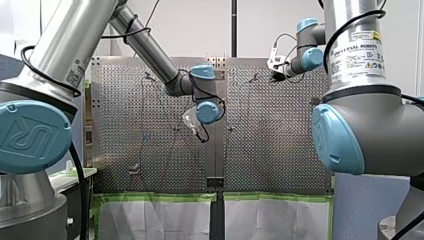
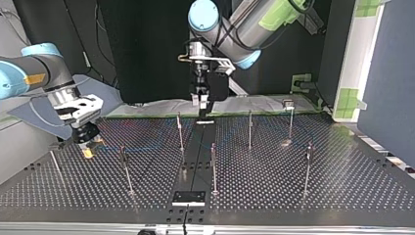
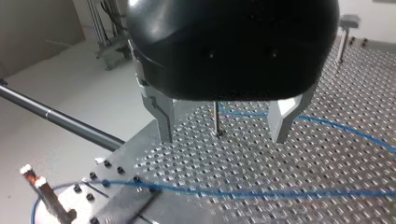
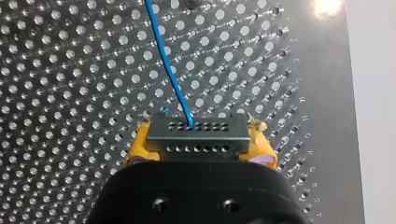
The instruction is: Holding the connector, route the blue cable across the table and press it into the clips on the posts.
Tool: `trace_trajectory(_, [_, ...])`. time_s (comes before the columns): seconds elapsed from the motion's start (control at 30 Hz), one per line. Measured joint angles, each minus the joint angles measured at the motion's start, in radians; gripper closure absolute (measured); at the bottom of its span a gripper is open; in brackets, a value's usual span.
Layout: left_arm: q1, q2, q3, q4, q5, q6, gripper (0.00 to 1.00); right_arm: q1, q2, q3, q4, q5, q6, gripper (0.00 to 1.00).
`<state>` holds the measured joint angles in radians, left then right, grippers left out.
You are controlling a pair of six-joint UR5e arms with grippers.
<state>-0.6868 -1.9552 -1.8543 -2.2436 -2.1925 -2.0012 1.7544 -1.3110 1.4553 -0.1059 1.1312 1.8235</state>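
Ok, right gripper (image 4: 200, 145) is clamped on the connector (image 4: 196, 131). Its yellow pads (image 4: 140, 147) pinch it at both ends, and two rows of pin holes face the wrist camera. From the connector's far face the blue cable (image 4: 169, 70) runs ahead of the gripper over the perforated table (image 4: 70, 93), bending slightly to one side. In the top view this gripper (image 2: 88, 147) hangs low over the table near its edge, with a thin post (image 2: 125, 169) near it.

Left gripper (image 3: 223, 136): metal fingers (image 3: 163, 116) apart, nothing between them. It hovers above the table without touching it. One post (image 3: 215, 116) stands ahead of it, lined up with the gap between the fingers. The cable shows twice here. One run (image 3: 233, 192) lies on the table under the gripper, on the camera side of the fingertips. A second run crosses further ahead, behind that post. A clip-topped post (image 3: 44, 196) leans well out to one finger's outer side, near the table's corner. The cable loops close by it; I can't tell if they touch.
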Motion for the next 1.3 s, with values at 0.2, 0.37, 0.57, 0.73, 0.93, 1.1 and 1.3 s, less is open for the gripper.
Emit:
trace_trajectory(0.2, [0.007,-0.038,-0.058,0.058,0.003,0.0,0.02,0.0,0.0,0.0,0.0,0.0,0.0,1.0])
trace_trajectory(0.37, [0.025,-0.058,-0.109,0.109,0.001,0.001,0.02,0.0,0.0,0.001,0.0,-0.001,0.0,1.0])
trace_trajectory(0.57, [0.064,-0.06,-0.169,0.169,0.002,0.001,0.02,0.0,0.0,0.003,0.0,-0.001,0.0,1.0])
trace_trajectory(0.73, [0.107,-0.059,-0.214,0.214,0.002,0.002,0.02,0.0,0.0,0.003,0.0,-0.001,0.0,1.0])
trace_trajectory(0.93, [0.134,-0.059,-0.275,0.275,0.002,0.002,0.02,0.0,0.0,0.003,0.0,-0.001,0.0,1.0])
trace_trajectory(1.1, [0.137,-0.059,-0.322,0.295,0.001,0.002,0.02,0.001,0.0,0.003,0.0,-0.001,-0.001,1.0])
trace_trajectory(1.3, [0.15,-0.06,-0.383,0.296,-0.001,0.011,0.02,0.001,0.0,0.003,0.0,-0.002,-0.001,1.0])
